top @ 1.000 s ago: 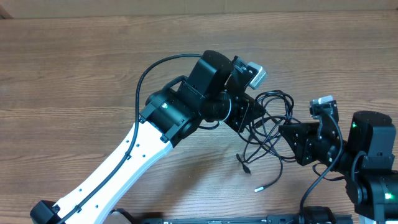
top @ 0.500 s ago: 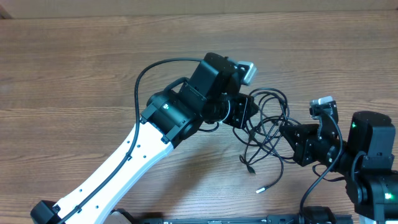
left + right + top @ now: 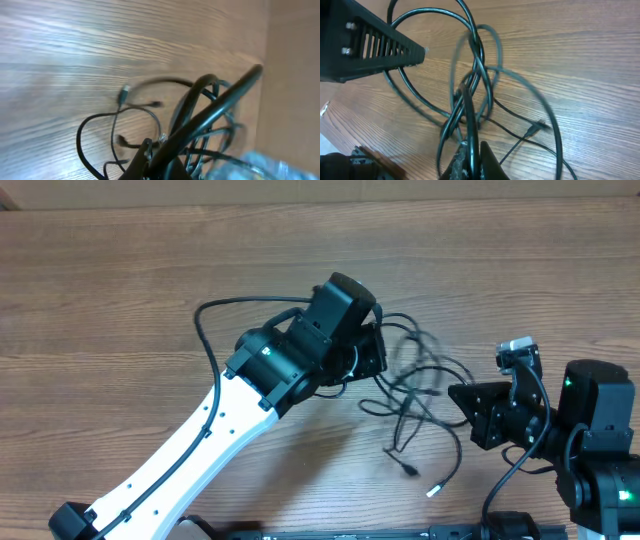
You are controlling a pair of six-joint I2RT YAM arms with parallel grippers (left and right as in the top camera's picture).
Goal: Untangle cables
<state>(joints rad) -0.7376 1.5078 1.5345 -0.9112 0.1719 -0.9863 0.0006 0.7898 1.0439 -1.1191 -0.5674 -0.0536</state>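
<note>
The cables (image 3: 418, 385) hang between the left gripper (image 3: 378, 358) and right gripper (image 3: 458, 394), both clamped on them, with broad table (image 3: 120, 270) beyond and plugs (image 3: 433, 491) trailing toward the near edge.

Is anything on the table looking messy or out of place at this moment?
Yes. The cables are a knotted bundle strung between the left gripper and the right gripper, both shut on strands. Loops cross over each other, and two plug ends dangle loose above the table.
</note>
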